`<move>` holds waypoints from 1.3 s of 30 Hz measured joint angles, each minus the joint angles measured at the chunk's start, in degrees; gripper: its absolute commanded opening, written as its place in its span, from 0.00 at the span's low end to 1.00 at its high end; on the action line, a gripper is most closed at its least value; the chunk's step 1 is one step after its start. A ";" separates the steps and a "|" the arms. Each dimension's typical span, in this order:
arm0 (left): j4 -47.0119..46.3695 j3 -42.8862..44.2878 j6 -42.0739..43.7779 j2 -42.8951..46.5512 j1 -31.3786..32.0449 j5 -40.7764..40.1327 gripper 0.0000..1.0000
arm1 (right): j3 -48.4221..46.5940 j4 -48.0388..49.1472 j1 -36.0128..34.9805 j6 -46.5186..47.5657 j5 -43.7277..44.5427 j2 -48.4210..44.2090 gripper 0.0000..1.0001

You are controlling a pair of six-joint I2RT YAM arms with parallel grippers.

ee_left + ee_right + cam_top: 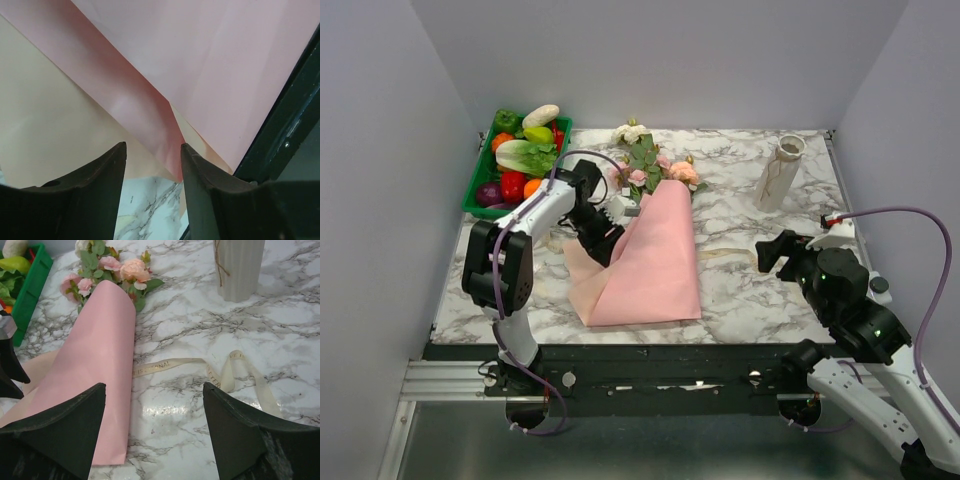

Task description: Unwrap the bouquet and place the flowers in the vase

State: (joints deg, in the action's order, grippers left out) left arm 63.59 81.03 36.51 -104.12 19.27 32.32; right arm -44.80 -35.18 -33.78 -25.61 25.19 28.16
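Top view — bouquet: the bouquet (645, 235) lies mid-way across the marble table (740, 300). Its roses (660, 168) point to the far side and its salmon-pink paper (645, 270) fans out toward the near edge.
Top view — vase: the vase (778, 175) stands upright at the far right, well apart from the bouquet.
Top view — left gripper: my left gripper (605, 240) is down at the paper's left flap. From here I cannot tell whether it touches.
Top view — right gripper: my right gripper (772, 255) hovers to the right of the bouquet, nearer to me than the vase, and carries nothing.
Top view — tray: a green tray (477, 195) of vegetables (525, 155) sits at the far left, beyond my left arm.
Left wrist — fingers: my 2 fingers (107, 172) stand part-way apart. A raised fold of the paper (225, 60) runs toward the gap, and marble shows between them. They are open, not pinched on the sheet.
Left wrist — surroundings: the paper is pink at upper right and peach-toned at left. The table's dark edge (287, 132) is on the right.
Right wrist — fingers: my 2 fingers (75, 425) are spread wide over bare marble with nothing between them.
Right wrist — ribbon: the cream ribbon (225, 375) lies loose and untied on the marble, 1 end reaching the paper's right edge.
Right wrist — bouquet: the paper (95, 375) forms a cone at left. Pink and peach roses (122, 270) with green leaves poke from its far end.
Right wrist — vase: the ribbed lower body of the vase (240, 267) stands at top right, beyond the ribbon.
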 measured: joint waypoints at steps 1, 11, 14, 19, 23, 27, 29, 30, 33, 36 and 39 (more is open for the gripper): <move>0.24 0.24 0.22 0.00 -0.11 0.17 0.57 | 0.00 0.00 0.02 0.00 0.00 0.00 0.85; 4.83 2.97 4.61 -0.22 -6.08 3.43 0.76 | 0.07 0.02 0.00 -0.04 0.00 0.00 0.85; 6.27 1.05 6.47 -0.22 -5.88 4.76 0.76 | 0.09 0.04 0.00 -0.04 0.00 0.07 0.84; 6.97 -3.43 7.67 -0.22 -5.64 5.44 0.76 | 0.09 0.20 0.00 -0.04 -0.02 0.50 0.84; 6.19 -5.40 7.61 -0.22 -5.64 5.38 0.73 | 0.09 0.39 0.00 -0.02 -0.04 0.98 0.84; 4.76 -5.64 6.93 -0.22 -5.64 5.07 0.67 | 0.09 0.44 0.00 -0.04 -0.26 0.98 0.82; 4.09 -5.75 6.60 -0.15 -5.64 4.61 0.62 | 0.09 0.44 0.00 -0.07 -0.42 0.98 0.82; 3.91 -5.84 6.58 -0.13 -5.64 4.48 0.54 | 0.09 0.44 0.00 -0.07 -0.42 0.98 0.82; 3.76 -6.60 6.69 -0.02 -5.66 4.33 0.37 | 0.09 0.44 0.00 -0.07 -0.44 0.96 0.82; 3.91 -7.78 6.95 0.24 -5.66 4.22 0.20 | 0.07 0.44 0.02 -0.07 -0.42 0.96 0.82; 4.44 -8.09 6.99 0.76 -5.66 4.15 0.05 | 0.07 0.44 0.02 -0.07 -0.44 0.96 0.82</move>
State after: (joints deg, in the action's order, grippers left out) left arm 68.03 72.95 43.51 -103.35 13.61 36.47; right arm -44.73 -34.74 -33.76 -25.67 24.75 29.12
